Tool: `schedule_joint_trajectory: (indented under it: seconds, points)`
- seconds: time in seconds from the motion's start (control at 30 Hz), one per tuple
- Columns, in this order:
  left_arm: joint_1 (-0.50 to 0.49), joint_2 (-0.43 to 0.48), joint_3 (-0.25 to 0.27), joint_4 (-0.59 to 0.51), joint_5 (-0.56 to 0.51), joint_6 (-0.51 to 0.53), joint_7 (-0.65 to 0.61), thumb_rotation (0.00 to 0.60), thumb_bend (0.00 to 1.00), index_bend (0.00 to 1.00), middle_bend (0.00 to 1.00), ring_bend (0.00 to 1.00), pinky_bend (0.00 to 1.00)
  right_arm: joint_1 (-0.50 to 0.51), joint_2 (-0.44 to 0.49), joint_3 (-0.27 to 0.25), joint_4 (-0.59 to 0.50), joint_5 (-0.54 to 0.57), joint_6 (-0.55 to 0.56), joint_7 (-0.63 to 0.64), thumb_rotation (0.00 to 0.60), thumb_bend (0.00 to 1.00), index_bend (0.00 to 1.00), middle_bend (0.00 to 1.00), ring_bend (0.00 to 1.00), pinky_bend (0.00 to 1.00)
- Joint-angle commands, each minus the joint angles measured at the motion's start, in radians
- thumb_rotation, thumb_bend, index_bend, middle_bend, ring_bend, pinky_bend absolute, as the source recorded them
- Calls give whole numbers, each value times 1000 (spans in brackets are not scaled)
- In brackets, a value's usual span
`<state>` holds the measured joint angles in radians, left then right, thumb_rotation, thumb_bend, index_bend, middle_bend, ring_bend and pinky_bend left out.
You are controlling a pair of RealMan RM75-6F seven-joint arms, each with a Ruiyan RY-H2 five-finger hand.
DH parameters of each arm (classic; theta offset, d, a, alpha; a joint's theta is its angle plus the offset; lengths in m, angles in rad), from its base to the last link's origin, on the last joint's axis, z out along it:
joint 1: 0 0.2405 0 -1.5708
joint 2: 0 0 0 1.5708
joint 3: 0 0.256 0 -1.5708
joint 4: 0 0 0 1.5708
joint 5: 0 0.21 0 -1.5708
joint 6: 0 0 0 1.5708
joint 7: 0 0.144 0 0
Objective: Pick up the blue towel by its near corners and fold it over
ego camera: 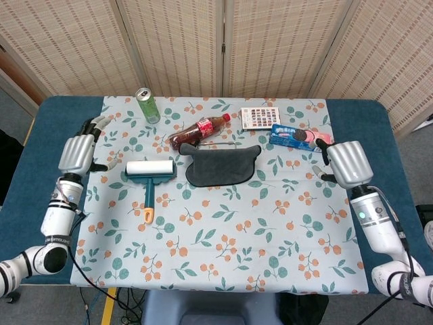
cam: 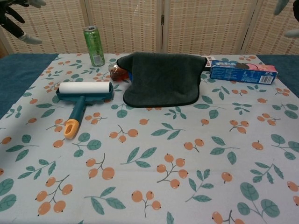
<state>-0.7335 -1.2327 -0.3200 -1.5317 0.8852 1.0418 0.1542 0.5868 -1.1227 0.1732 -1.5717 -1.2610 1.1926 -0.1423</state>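
Towel point(ego camera: 221, 164), dark blue-grey, already folded over on itself, hanging over a small rack at mid-table on the far half of the floral tablecloth point(ego camera: 223, 237), in front of the cola bottle point(ego camera: 200, 131).

Largest to smallest otherwise:

Blue-covered table point(ego camera: 369, 128), showing beyond the cloth on both sides.

Left hand point(ego camera: 78, 150), raised over the cloth's left edge, well apart from the towel, fingers apart and gently curved, holding nothing.

Right hand point(ego camera: 347, 163), raised over the cloth's right edge, also well apart from the towel, fingers loosely bent, nothing in its grasp; in the chest view only fingertips point(cam: 286, 5) visible at the top corner.

Lint roller point(ego camera: 149, 177), teal frame, white roll, orange-tipped handle pointing toward the robot, just left of the towel.

Cola bottle, lying on its side, red label, cap toward the far right, just beyond the towel.

Blue cookie box point(ego camera: 300, 137), lying flat, right of the towel and apart from it.

Patterned card pack point(ego camera: 260, 117), flat near the far edge, just beyond the cookie box.

Green can point(ego camera: 147, 105), upright at far left.
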Motion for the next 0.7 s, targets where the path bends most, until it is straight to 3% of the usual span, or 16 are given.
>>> schedule_joint_trajectory:
  seconds: [0.03, 0.37, 0.7]
  points:
    - [48, 34, 33, -51, 54, 54, -7, 600, 193, 108, 18, 28, 203, -43, 30, -25, -27, -31, 35, 28, 600, 251, 362, 639, 633, 883]
    - [206, 111, 123, -136, 221, 213, -53, 600, 193, 141, 32, 34, 203, -202, 134, -132, -83, -168, 140, 140, 600, 216, 376, 556, 512, 689]
    - [364, 120, 218, -157, 353, 382, -51, 600, 192, 148, 40, 34, 190, -374, 112, -194, -41, -254, 327, 213, 600, 217, 376, 509, 465, 629]
